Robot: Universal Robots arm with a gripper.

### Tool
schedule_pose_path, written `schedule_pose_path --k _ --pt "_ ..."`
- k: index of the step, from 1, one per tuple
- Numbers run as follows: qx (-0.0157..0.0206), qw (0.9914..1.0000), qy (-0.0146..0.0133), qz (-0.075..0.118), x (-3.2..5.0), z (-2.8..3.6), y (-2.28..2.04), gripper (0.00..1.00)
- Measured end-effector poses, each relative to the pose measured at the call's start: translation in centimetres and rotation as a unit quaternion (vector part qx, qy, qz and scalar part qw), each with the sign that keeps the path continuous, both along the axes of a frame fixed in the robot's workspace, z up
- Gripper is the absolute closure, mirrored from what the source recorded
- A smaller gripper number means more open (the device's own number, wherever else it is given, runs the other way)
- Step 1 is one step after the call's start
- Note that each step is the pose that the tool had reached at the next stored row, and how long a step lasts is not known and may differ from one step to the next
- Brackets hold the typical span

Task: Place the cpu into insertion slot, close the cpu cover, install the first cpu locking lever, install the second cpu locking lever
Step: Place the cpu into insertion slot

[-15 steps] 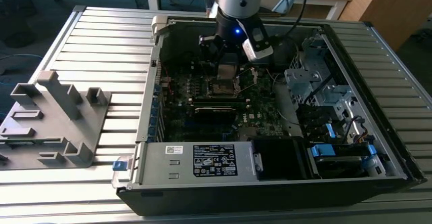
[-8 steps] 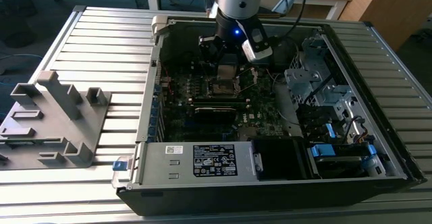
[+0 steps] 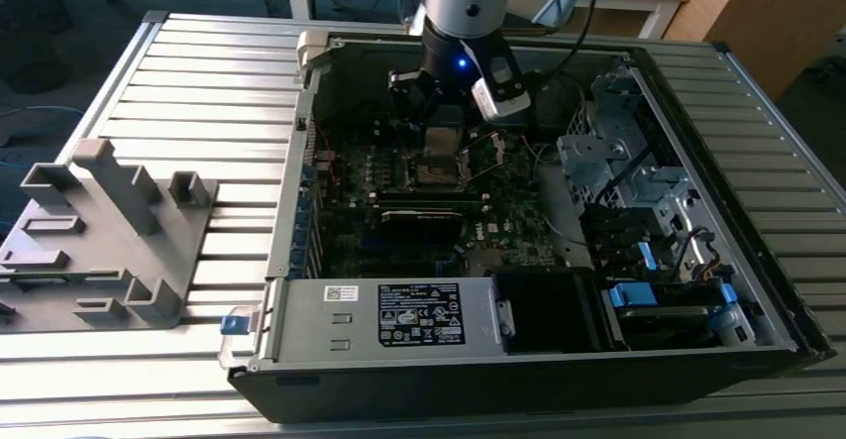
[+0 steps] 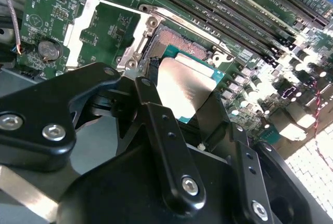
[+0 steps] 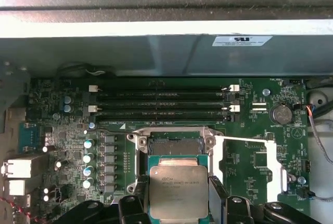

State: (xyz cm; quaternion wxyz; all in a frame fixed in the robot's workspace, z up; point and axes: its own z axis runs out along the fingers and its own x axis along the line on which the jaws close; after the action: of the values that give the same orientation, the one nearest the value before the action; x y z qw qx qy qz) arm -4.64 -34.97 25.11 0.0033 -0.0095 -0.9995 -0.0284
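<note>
Open computer case (image 3: 293,162) lies on a slatted table (image 3: 198,92), with the circuit board (image 3: 383,176) flat on its floor. The arm reaches down over the middle of the board.

Step in hand, by our reading, is the first: placing the chip.

- The gripper (image 5: 178,199) has its jaws pinching the cpu (image 5: 178,190) by two opposite edges, metal face up. One black finger (image 5: 139,206) sits on each side.
- In both wrist views the cpu (image 4: 183,83) hangs over the near edge of the insertion slot (image 5: 174,145), covering part of it. We judge it not seated; we cannot tell whether any edge touches the rim.
- The slot's dark centre (image 4: 177,39) lies bare on the side toward the memory rails (image 5: 161,102).
- The cpu cover (image 4: 83,26) is swung open and lies on the board beside the slot, on the coin battery's (image 5: 281,114) side. Green board shows through its window.

What seating calls for, as we judge it:

- chip square to the slot's rim and level, corners matched
- a gentle drop without sideways drag, since the contacts look fine
- the cover staying clear
</note>
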Motion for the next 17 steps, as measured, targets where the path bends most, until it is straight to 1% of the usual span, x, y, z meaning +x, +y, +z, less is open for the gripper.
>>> schedule_pose_path --k 4,10,17 --pt "0.0 1.0 0.0 0.0 -0.04 -0.44 0.05 0.46" --pt "0.0 1.0 0.0 0.0 -0.05 -1.36 0.05 0.46" --pt "-0.0008 1.0 0.0001 0.0 -0.07 -1.77 0.13 0.46"
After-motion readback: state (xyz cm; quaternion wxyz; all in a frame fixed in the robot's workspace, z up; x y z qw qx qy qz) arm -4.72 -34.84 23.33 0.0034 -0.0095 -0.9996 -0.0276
